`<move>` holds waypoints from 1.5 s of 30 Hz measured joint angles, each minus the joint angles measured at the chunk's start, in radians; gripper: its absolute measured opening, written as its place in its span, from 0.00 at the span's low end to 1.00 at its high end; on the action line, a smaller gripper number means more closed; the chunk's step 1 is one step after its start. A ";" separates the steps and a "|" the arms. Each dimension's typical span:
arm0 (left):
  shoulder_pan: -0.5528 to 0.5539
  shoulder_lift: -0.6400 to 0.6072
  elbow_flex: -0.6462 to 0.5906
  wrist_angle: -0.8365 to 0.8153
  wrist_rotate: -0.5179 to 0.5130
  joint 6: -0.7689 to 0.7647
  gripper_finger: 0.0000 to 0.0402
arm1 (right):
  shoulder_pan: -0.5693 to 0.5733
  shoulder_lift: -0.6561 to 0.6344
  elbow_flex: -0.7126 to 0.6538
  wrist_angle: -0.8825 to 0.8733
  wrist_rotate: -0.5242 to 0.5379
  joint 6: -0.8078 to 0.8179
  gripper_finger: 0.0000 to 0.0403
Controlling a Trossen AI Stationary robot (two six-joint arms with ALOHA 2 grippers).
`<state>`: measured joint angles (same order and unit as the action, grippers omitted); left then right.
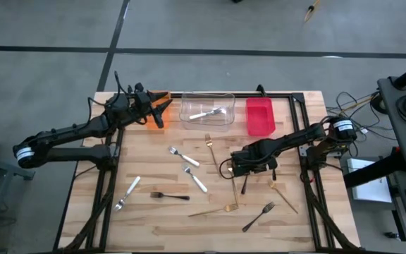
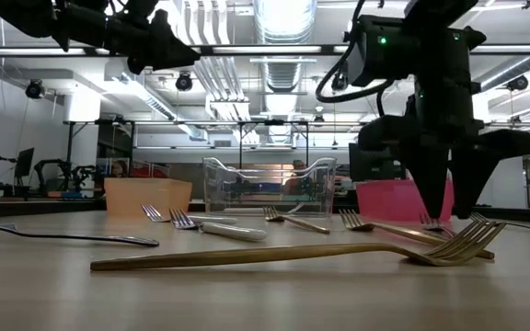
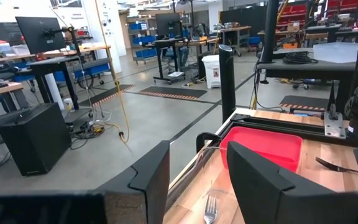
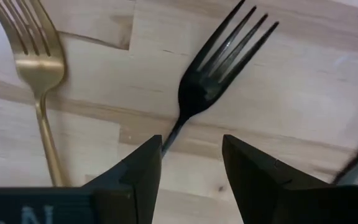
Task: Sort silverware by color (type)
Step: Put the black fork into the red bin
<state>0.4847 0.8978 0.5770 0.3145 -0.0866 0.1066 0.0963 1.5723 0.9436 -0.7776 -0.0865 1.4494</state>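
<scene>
My right gripper (image 1: pixel 243 168) (image 4: pixel 191 168) is open and points down at the middle of the table, low over a black fork (image 4: pixel 219 68) (image 1: pixel 245 185) that lies flat. The fork's handle (image 4: pixel 168 138) runs in between the two fingers, close to one of them. A gold fork (image 4: pixel 37 65) lies flat beside it. My left gripper (image 1: pixel 158 114) (image 3: pixel 197 180) is open and empty. It hangs above the orange bin (image 1: pixel 162 96), next to the clear bin (image 1: pixel 189 118), where a silver fork (image 1: pixel 206 113) (image 3: pixel 210 208) lies.
The red bin (image 1: pixel 259 116) stands right of the clear bin at the far edge. Silver forks (image 1: pixel 183 156) (image 1: pixel 194 178) (image 1: pixel 127 192), black forks (image 1: pixel 169 195) (image 1: pixel 258 216) and gold forks (image 1: pixel 210 144) (image 1: pixel 213 210) (image 1: pixel 284 194) lie scattered over the wooden table (image 1: pixel 154 229).
</scene>
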 joint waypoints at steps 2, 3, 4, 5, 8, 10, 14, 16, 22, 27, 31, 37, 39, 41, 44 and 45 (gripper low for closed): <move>0.000 0.000 0.000 0.000 0.000 0.000 0.35 | 0.000 0.000 -0.009 0.016 0.002 0.000 0.40; 0.000 0.000 0.000 0.000 0.000 0.000 0.35 | 0.000 0.000 -0.013 0.022 0.003 0.000 0.40; 0.000 0.000 0.000 0.000 0.000 0.000 0.35 | 0.000 0.000 -0.017 0.028 0.006 0.000 0.40; 0.000 0.000 0.000 0.000 0.000 0.000 0.35 | 0.000 0.000 -0.018 0.031 0.012 -0.001 0.40; 0.000 0.000 0.000 0.000 0.000 0.000 0.35 | 0.000 0.000 -0.019 0.036 0.035 -0.001 0.40; 0.000 0.000 0.000 0.000 0.000 0.000 0.35 | 0.000 0.001 -0.020 0.036 0.038 -0.006 0.39; 0.000 0.000 0.000 0.000 0.000 0.000 0.35 | 0.000 0.001 -0.026 0.045 0.038 -0.007 0.36; 0.000 0.000 0.000 0.000 0.000 0.000 0.35 | 0.000 0.000 -0.033 0.061 0.038 -0.007 0.34; 0.000 0.000 0.000 0.000 0.000 0.000 0.35 | 0.000 -0.001 -0.070 0.116 0.039 -0.009 0.26; 0.000 0.000 0.000 0.000 0.000 0.000 0.35 | 0.000 -0.005 -0.098 0.142 0.041 -0.009 0.20; 0.000 0.000 0.000 0.000 0.000 0.000 0.35 | 0.000 -0.004 -0.101 0.143 0.046 -0.009 0.16; 0.000 0.000 0.000 0.000 0.000 0.000 0.35 | 0.000 -0.003 -0.103 0.144 0.056 -0.005 0.11; 0.000 0.000 0.000 0.000 0.000 0.000 0.35 | 0.000 -0.003 -0.103 0.146 0.058 0.005 0.09; 0.000 0.000 0.000 0.000 0.000 0.000 0.35 | 0.000 -0.002 -0.103 0.148 0.058 0.014 0.08; 0.000 0.000 0.000 0.000 0.000 0.000 0.35 | 0.000 -0.002 -0.103 0.155 0.060 0.016 0.08; 0.000 0.000 0.000 0.000 0.000 0.000 0.35 | 0.000 -0.002 -0.103 0.156 0.060 0.015 0.08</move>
<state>0.4849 0.8980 0.5770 0.3145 -0.0868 0.1070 0.0963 1.5704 0.8402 -0.6215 -0.0265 1.4646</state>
